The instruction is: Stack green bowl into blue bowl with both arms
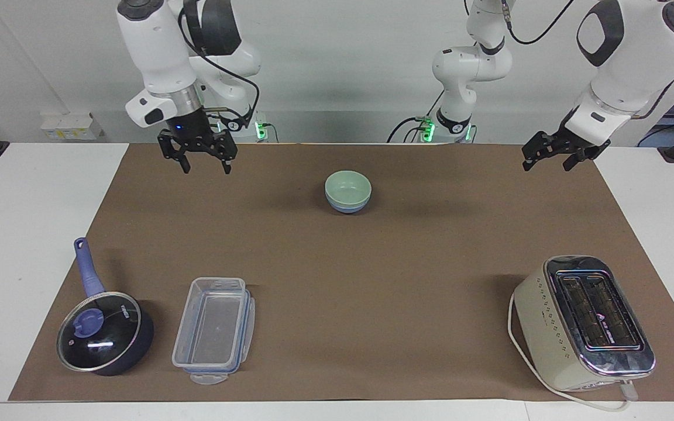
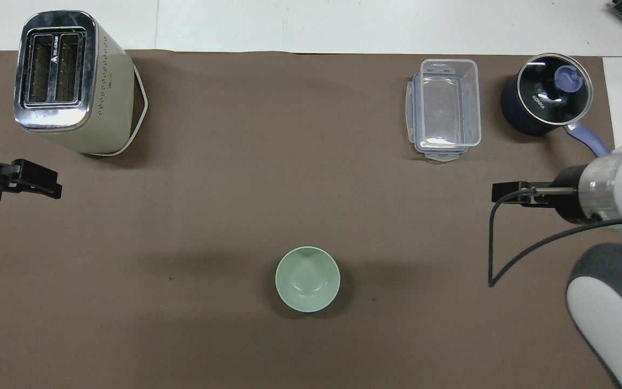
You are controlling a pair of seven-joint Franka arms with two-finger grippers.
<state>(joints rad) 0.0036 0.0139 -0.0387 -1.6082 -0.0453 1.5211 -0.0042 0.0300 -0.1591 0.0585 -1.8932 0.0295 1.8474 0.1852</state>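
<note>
I'm looking at the green bowl (image 1: 347, 186) and it's sitting nested inside the blue bowl (image 1: 347, 204), only a band of blue showing under its rim, the pair resting on the worktop (image 1: 372, 263) close to my end, about midway between my two bases. My right pincer (image 1: 198, 153) is hanging in the air over the mat toward the right arm's end, fingers spread wide and gripping nothing, well apart from the stack. My left pincer (image 1: 556, 153) is hovering over the mat's edge at the left arm's end, fingers apart and empty too, waiting. Judging the geometry, the stack is lying between both pincers, and the right one is the nearer of the two. The bowls are round, so no axis is favouring either approach. I'm reading the stacking as done, so neither pincer is needing to go back in; any further move is just clearing away from the bowls
</note>
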